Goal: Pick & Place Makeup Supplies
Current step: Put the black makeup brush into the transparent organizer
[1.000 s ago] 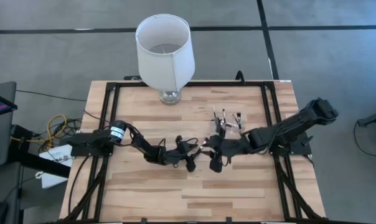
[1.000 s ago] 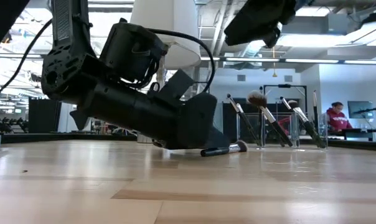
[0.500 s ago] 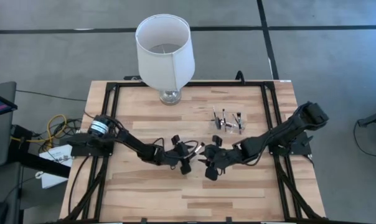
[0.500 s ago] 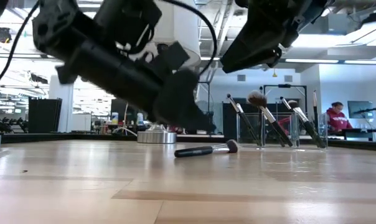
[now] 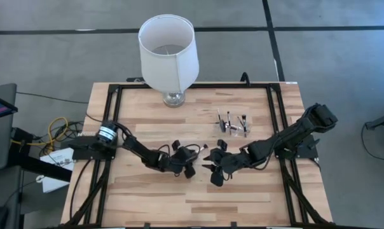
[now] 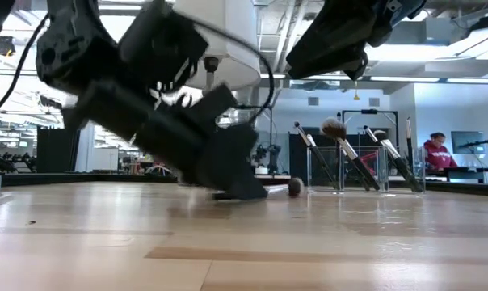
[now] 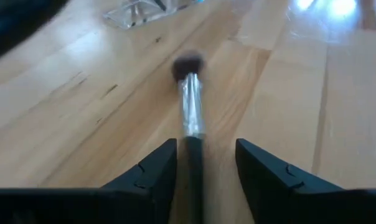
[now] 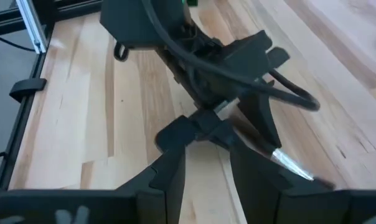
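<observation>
I have the left gripper [image 7: 203, 163] down at the wooden table [image 5: 243, 197], just short of the middle, its two dark fingers [image 7: 152, 169] straddling the handle of a thin makeup brush with a dark handle, silver ferrule and small dark tuft [image 7: 189, 112]. The jaws stand apart, one on each side of the handle, with a sliver of daylight left on both sides, so nothing is gripped yet. The brush lies flat on the wood with its tuft pointing towards three o'clock from the gripper.

To do this well, I would keep the handle centred between the fingers and close slowly, so neither pad nudges it sideways and rolls it. I judge the grip sits near the ferrule, so the back of the handle may droop on lifting; a straight, gentle rise seems wise.

The right gripper [image 8: 206, 163] hovers above the table at three o'clock from the left one, jaws partly open and empty, pointing at the left arm's wrist. I would hold it clear.

The small clear plastic holder [image 5: 232, 124], at about one o'clock from the left gripper, already has several thin brushes [image 6: 353, 158] leaning in it. A white lampshade on a glass base [image 5: 168, 51] stands at the table's twelve o'clock edge.
</observation>
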Robot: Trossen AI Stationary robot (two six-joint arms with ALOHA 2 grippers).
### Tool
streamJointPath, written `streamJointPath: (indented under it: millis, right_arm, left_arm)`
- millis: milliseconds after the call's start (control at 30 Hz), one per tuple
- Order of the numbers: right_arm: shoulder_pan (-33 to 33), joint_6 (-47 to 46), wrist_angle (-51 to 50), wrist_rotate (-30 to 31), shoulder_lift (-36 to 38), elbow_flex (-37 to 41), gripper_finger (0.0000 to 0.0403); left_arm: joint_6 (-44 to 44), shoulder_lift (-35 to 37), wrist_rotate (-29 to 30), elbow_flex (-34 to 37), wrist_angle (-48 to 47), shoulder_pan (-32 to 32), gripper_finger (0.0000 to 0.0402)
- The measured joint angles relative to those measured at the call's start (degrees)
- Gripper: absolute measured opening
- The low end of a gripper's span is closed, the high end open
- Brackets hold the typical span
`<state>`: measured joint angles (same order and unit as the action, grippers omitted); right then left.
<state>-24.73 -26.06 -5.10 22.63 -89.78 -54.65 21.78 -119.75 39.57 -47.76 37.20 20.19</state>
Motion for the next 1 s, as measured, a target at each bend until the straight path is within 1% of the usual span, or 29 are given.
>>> streamJointPath:
  millis: [167,300,367,467,567,667,700,733,833,900,933,1000]
  right_arm:
    - [0.0,0.0,0.0,0.0,0.0,0.0,0.0118]
    - [0.0,0.1,0.0,0.0,0.0,0.0,0.0118]
    - [0.0,0.1,0.0,0.0,0.0,0.0,0.0118]
    - [0.0,0.1,-0.1,-0.2,0.0,0.0,0.0118]
    - [-0.4,0.0,0.0,-0.1,0.0,0.0,0.0118]
    - [-0.5,-0.5,0.1,-0.1,0.0,0.0,0.0118]
    - [-0.4,-1.2,0.0,-0.2,0.0,0.0,0.0118]
    - [-0.4,-2.0,0.0,-0.4,0.1,0.0,0.0118]
    - [-1.5,-2.9,-2.2,-2.7,2.8,-0.8,0.0118]
    - [-3.1,-2.0,-4.8,-2.8,6.2,-2.7,0.0118]
    - [-4.1,-0.9,-6.9,-2.1,8.2,-3.7,0.0118]
    - [-6.4,1.7,-10.6,1.6,12.3,-5.5,0.0118]
  left_arm:
    - [5.1,-3.8,2.0,-0.3,1.8,-0.1,0.0152]
    - [4.6,-4.5,4.4,-0.3,1.6,0.6,0.0149]
    - [2.1,-3.9,4.2,-0.3,1.5,0.6,0.0149]
    - [1.2,-3.0,1.6,-0.2,0.9,-0.1,0.014]
    - [1.3,-2.4,-2.3,-0.1,0.8,-1.0,0.0105]
    - [1.4,-2.2,-3.0,-0.1,0.8,-1.2,0.0052]
    - [1.5,-2.1,-3.1,-0.1,0.9,-1.2,0.0042]
    - [1.5,-1.9,-3.2,-0.1,1.0,-1.2,0.0042]
    - [1.5,-1.0,-3.9,-0.1,0.5,-1.2,0.0042]
    - [1.1,0.4,-4.9,0.0,-0.4,-1.3,0.0042]
    - [0.8,1.2,-5.1,0.1,-1.0,-1.3,0.0042]
    - [-0.4,3.3,-5.2,0.2,-1.3,-1.1,0.0042]
